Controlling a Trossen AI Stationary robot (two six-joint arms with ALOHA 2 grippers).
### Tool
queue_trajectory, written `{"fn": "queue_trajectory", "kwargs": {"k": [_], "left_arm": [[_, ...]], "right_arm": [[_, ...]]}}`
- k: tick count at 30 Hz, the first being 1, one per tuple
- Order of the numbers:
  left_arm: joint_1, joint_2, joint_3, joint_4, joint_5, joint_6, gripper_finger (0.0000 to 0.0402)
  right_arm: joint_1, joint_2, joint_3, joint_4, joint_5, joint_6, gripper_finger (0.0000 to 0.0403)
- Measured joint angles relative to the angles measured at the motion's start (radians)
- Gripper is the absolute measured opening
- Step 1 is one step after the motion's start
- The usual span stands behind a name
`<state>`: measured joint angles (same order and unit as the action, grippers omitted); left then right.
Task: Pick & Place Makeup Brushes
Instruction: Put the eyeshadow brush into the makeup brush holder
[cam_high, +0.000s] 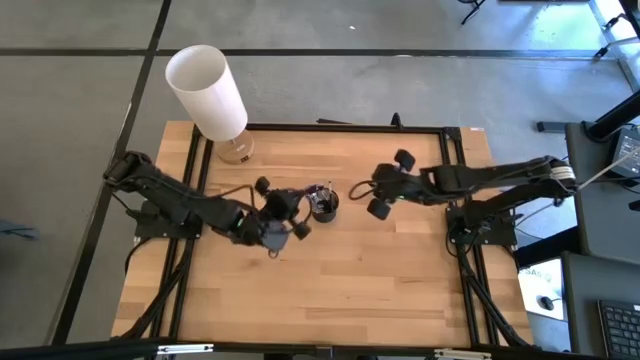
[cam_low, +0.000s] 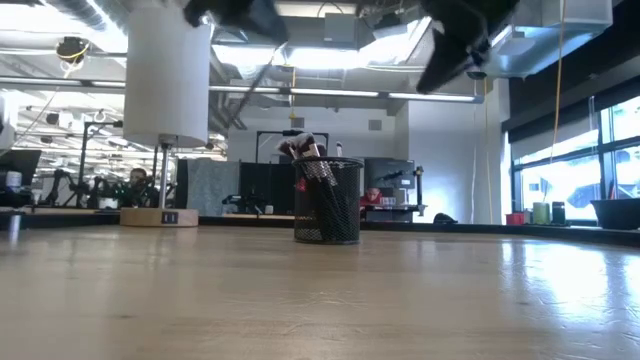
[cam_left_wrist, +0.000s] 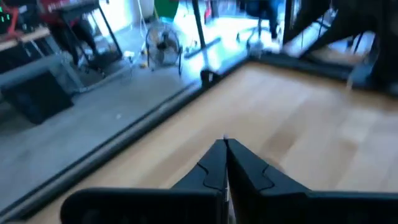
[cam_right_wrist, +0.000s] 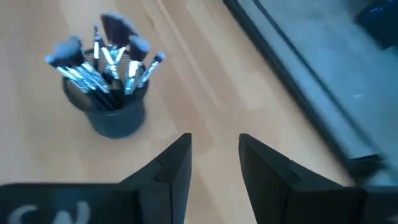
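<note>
The makeup brushes all stand in the black cup in the middle of the table, with the left gripper pinched together and the right gripper spread apart nearby.

No legible text in any view.
Pale marks appear on the right gripper body in the right wrist view, and a small dark plate sits on the lamp base in the low view; neither can be read.
</note>
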<state>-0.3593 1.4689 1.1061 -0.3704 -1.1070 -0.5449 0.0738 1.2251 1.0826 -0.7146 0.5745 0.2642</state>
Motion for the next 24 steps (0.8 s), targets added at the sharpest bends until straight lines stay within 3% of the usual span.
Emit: {"fn": "queue_trajectory", "kwargs": {"k": [4, 7, 12, 16, 21, 24], "left_arm": [[0.045, 0.0, 0.0, 0.286, 0.003, 0.276, 0.0005], [0.075, 0.0, 0.0, 0.464, 0.082, 0.404, 0.0005], [0.151, 0.072, 0.002, 0.624, 0.271, 0.41, 0.0003], [0.192, 0.181, 0.002, 0.711, 0.329, 0.39, 0.0005], [0.217, 0.279, 0.001, 0.797, 0.342, 0.329, 0.0007], [0.216, 0.299, 0.001, 0.794, 0.265, 0.271, 0.0006]], "right_arm": [[0.007, -0.114, -0.266, 0.281, -0.094, 0.089, 0.0132], [0.033, -0.152, -0.439, 0.5, -0.165, 0.136, 0.0132], [0.079, -0.156, -0.603, 0.693, -0.18, 0.15, 0.0133], [0.123, -0.158, -0.639, 0.695, -0.178, 0.178, 0.0132], [0.2, -0.158, -0.644, 0.697, -0.176, 0.195, 0.0133], [0.238, -0.158, -0.644, 0.695, -0.152, 0.201, 0.0133]]}}
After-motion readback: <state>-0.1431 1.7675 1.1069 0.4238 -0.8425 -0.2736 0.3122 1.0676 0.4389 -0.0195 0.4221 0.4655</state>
